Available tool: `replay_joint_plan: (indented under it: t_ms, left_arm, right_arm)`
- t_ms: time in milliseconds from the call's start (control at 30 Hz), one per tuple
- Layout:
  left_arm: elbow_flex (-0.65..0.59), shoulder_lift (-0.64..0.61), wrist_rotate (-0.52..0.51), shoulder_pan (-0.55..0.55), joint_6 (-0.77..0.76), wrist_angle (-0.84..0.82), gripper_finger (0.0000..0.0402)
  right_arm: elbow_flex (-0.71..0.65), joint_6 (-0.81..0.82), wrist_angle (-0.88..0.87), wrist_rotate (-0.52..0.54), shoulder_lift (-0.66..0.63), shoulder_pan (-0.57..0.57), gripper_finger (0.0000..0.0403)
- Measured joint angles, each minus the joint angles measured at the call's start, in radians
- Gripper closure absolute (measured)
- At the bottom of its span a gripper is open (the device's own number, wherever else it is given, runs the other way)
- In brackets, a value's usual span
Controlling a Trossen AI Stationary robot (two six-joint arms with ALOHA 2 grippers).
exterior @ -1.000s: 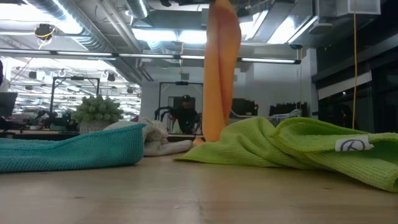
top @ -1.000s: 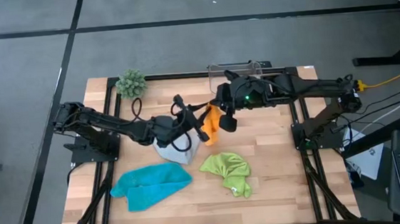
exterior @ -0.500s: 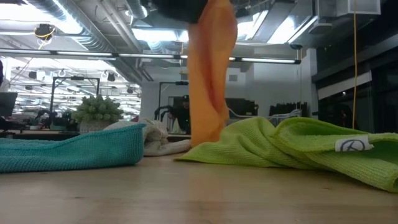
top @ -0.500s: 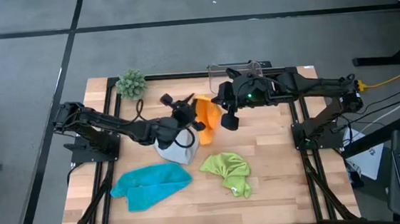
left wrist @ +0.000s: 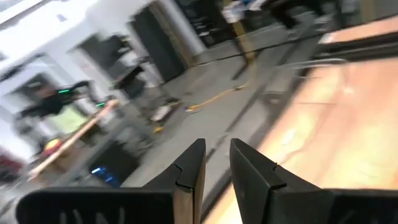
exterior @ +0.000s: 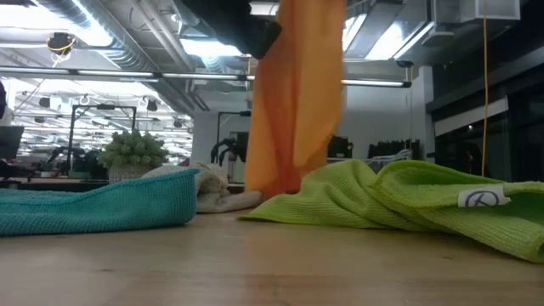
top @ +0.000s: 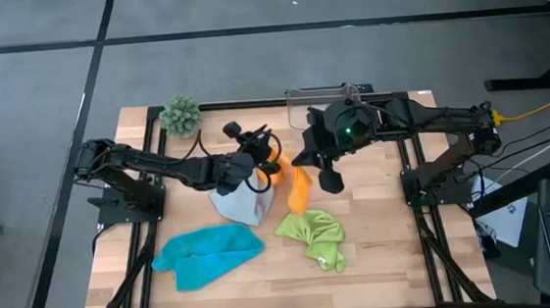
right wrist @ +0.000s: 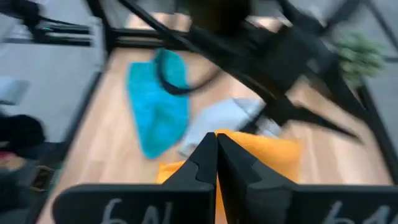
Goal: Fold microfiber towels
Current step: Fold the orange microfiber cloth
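The wooden worktop (top: 380, 244) carries four towels and both dark arms reach in over its middle.

The turquoise towel (top: 209, 255) lies crumpled on the near left part of the worktop. The lime green towel (top: 313, 235) lies bunched just to its right, apart from it, with a small white label showing in the low view. The light grey towel (top: 245, 206) sits in a heap behind these two, between them, under the left arm.

The orange towel (top: 298, 187) is lifted off the worktop and hangs between the two arms; in the low view it drops as a long orange sheet whose lower end reaches down behind the edge of the green towel.

The right claw (top: 304, 158) is closed tight on the upper edge of the orange towel; its wrist view shows the two fingers (right wrist: 205, 158) pressed together with orange cloth right behind them. The left claw (top: 272, 160) is raised at the other side of the same towel, just beside the right claw. Its fingers (left wrist: 189, 171) stand a narrow gap apart in its wrist view, and no cloth shows between them, so it does not look to be pinching the orange towel.

A small green fuzzy plant (top: 180, 114) stands at the far left corner of the worktop, and a clear plastic box (top: 325, 96) sits at the far edge behind the right arm.
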Motion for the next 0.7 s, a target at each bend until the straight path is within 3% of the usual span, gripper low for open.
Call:
replay_joint_plan:
  t_ms: [133, 267, 400, 600, 700]
  left_arm:
    - [0.0, 0.0, 0.131, 0.014, -0.025, -0.03, 0.0335]
    - [0.0, 0.0, 0.137, -0.028, -0.02, -0.055, 0.0335]
    - [0.0, 0.0, 0.006, -0.11, -0.016, -0.077, 0.0335]
    - [0.0, 0.0, -0.284, -0.275, -0.022, -0.065, 0.0335]
    - [0.0, 0.0, -0.285, -0.351, -0.132, -0.06, 0.0335]
  right_arm:
    - [0.019, -0.018, -0.002, -0.041, 0.0, 0.0, 0.0395]
    - [0.055, -0.001, -0.051, 0.035, 0.0, 0.0, 0.0395]
    - [0.069, 0.056, -0.134, 0.136, 0.0, 0.0, 0.0395]
    - [0.069, 0.102, -0.184, 0.151, 0.0, 0.001, 0.0395]
    - [0.069, 0.111, -0.174, 0.151, 0.0, 0.003, 0.0395]
